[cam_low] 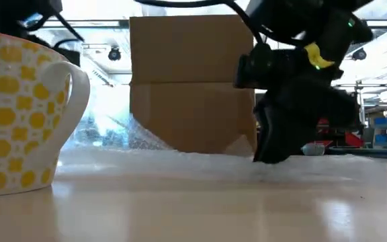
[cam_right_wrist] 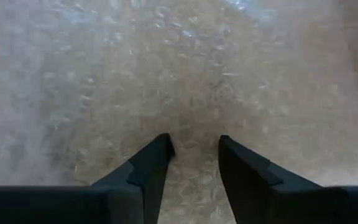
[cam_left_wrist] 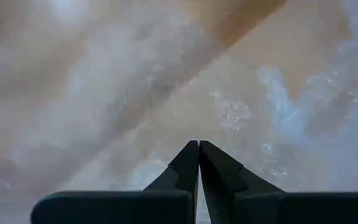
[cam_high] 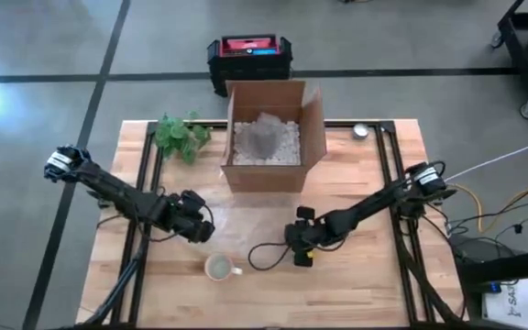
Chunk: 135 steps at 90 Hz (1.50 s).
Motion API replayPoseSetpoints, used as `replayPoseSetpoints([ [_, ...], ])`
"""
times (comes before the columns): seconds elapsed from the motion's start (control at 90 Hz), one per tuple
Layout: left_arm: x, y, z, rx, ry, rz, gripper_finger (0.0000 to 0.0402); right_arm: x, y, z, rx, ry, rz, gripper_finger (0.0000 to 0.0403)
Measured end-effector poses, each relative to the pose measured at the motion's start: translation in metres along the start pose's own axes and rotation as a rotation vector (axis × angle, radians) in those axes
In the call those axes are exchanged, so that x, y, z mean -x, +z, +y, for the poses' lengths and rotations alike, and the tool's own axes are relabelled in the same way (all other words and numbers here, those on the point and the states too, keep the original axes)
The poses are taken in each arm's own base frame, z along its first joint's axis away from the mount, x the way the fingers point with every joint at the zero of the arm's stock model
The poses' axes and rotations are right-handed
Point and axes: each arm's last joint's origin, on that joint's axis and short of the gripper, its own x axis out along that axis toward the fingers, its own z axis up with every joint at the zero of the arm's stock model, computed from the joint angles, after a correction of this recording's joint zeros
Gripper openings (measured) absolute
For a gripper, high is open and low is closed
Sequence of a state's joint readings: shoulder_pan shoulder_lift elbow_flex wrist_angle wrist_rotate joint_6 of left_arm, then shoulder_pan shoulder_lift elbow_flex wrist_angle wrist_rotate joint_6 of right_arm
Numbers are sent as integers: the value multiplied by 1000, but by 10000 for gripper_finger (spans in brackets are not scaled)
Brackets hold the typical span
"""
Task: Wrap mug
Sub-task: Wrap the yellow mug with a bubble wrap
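Clearly the matter turns on where the mug stands against the sheet of bubble wrap: the mug sits upright on the bare desk at the near edge, its handle pointing toward the right arm's side, while the clear sheet lies flat between it and the cardboard box. From above, the mug seems just off the sheet's near edge, though the film's border is too faint to fix.

The left gripper is down at the sheet's left side, its fingers pressed together; whether film is caught between them I cannot tell. The right gripper is down at the right side, fingers parted over the wrap and holding nothing.

The left gripper is the nearer to the mug. By my reading, the sheet must come toward the mug, or the mug onto it.
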<state>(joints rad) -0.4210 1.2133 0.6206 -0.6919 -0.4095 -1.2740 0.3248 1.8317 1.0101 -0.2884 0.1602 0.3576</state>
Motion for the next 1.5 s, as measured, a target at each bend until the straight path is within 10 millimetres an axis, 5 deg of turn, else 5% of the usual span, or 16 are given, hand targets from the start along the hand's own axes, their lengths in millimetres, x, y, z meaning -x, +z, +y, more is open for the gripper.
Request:
replayPoseSetpoints([
  [0.422,-35,-13,35,109,204,-136,0,10,-33,34,102,31,128,82],
  [0.6,-26,-4,39,124,257,-285,0,26,-45,46,163,47,192,66],
  [0.844,-1,11,33,96,261,-337,0,72,-58,39,162,17,294,43],
  [1.1,21,27,-6,-143,-83,-215,0,108,-46,27,89,-107,50,29],
  [1.244,5,21,-10,-267,-143,-169,0,100,-41,23,58,-182,-104,28],
  [1.5,-40,3,23,-219,65,-113,0,64,-50,22,66,-31,-12,21],
])
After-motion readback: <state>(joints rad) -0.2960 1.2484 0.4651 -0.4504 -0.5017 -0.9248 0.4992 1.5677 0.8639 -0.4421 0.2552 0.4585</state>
